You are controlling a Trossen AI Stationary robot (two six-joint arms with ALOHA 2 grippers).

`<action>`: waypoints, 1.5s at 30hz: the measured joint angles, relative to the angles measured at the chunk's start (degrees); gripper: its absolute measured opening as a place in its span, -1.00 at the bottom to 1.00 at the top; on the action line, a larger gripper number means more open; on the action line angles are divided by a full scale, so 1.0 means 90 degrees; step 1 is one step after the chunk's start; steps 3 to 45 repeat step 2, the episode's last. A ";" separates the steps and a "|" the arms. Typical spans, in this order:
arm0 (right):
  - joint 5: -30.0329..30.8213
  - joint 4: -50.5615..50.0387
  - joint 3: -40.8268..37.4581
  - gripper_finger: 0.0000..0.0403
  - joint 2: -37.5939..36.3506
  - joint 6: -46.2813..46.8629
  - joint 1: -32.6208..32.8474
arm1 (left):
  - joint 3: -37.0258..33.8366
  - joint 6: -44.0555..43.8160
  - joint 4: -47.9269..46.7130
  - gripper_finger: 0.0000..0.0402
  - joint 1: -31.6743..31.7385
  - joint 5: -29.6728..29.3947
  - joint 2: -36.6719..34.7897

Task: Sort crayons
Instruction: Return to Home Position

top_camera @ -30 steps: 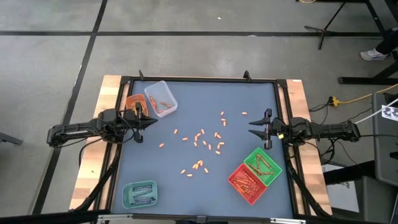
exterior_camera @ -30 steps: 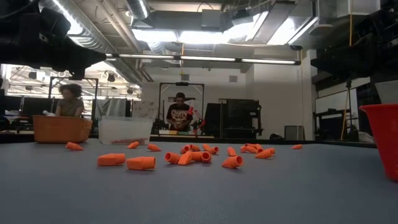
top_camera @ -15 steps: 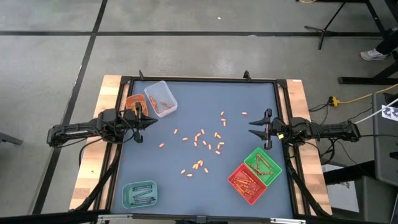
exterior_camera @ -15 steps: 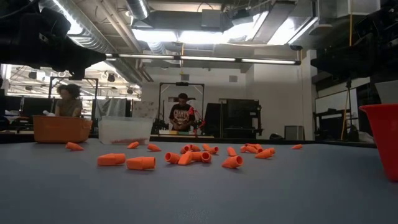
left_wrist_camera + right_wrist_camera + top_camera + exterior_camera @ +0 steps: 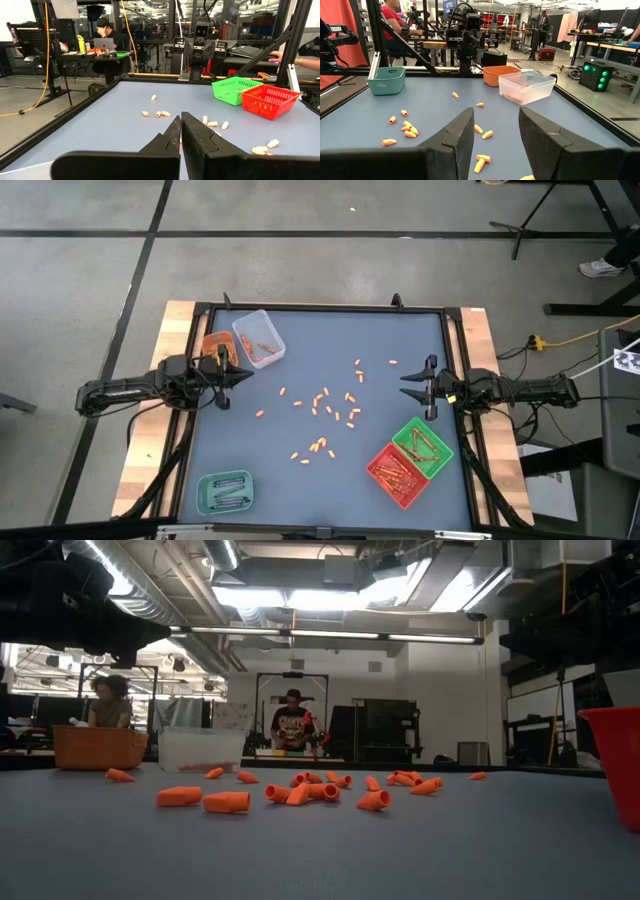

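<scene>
While left gripper (image 5: 244, 377) sat parked, fingers together, and right gripper (image 5: 404, 385) faced it, fingers apart, the small orange pencil-cap erasers (image 5: 325, 402) lay scattered roughly midway between both, long axes mixed.

Bright ceiling lights (image 5: 290, 595) glare in the low view, and shadows on the table (image 5: 400, 330) are faint.

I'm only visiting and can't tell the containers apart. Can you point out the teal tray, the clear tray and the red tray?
teal tray (image 5: 386, 81), right wrist view, on its near wall.
clear tray (image 5: 538, 88), right wrist view, on its side wall.
red tray (image 5: 266, 104), left wrist view, on its near wall.
</scene>
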 joint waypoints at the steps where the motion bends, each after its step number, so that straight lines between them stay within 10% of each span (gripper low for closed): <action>1: 0.0000 -0.0001 0.0000 -0.23 0.0000 0.0001 0.0000 | 0.0000 0.0000 0.0000 -1.00 0.0000 0.0000 0.0000; 45: 0.0000 -0.0001 0.0000 -0.23 0.0000 -0.0001 -0.0002 | 0.0000 0.0000 0.0000 -1.00 0.0000 0.0000 0.0000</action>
